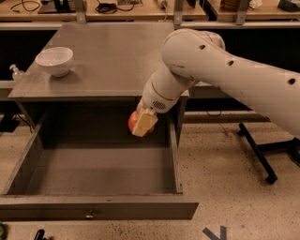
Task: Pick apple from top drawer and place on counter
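The top drawer (93,206) is pulled fully open below the counter (112,56); its grey floor is bare. My gripper (142,123) hangs over the drawer's back right part, just below the counter's front edge. It is shut on the apple (134,122), a red-orange fruit partly covered by a tan finger (145,123). The apple is held in the air above the drawer floor, not touching it. The white arm reaches in from the right.
A white bowl (55,61) stands on the counter's left side. A small clear bottle (16,72) sits at the far left. A wooden workbench (140,9) with cables runs along the back. A black stand leg (262,157) lies on the floor at right.
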Robot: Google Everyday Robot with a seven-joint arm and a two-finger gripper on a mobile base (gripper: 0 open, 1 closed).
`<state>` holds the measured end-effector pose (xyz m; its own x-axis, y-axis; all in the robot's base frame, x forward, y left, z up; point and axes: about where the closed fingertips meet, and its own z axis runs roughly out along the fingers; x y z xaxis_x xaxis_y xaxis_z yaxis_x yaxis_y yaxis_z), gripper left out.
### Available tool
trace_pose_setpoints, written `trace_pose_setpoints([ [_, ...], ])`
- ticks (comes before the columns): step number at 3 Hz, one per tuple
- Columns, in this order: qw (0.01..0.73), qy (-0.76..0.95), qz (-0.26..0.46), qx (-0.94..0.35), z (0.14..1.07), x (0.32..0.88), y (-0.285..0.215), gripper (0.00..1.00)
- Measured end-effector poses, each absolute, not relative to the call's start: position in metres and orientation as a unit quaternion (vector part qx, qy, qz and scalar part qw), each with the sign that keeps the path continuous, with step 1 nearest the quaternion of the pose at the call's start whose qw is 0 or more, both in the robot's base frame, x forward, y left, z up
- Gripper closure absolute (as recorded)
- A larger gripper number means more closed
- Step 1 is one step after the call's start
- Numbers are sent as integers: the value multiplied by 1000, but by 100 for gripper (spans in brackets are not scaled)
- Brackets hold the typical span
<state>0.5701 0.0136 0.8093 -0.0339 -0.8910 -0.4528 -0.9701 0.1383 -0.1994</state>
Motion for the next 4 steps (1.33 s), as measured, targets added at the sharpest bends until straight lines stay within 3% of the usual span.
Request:
trace_pose_setpoints([
  [4, 290, 709, 75, -638, 826, 596, -8, 100],
])
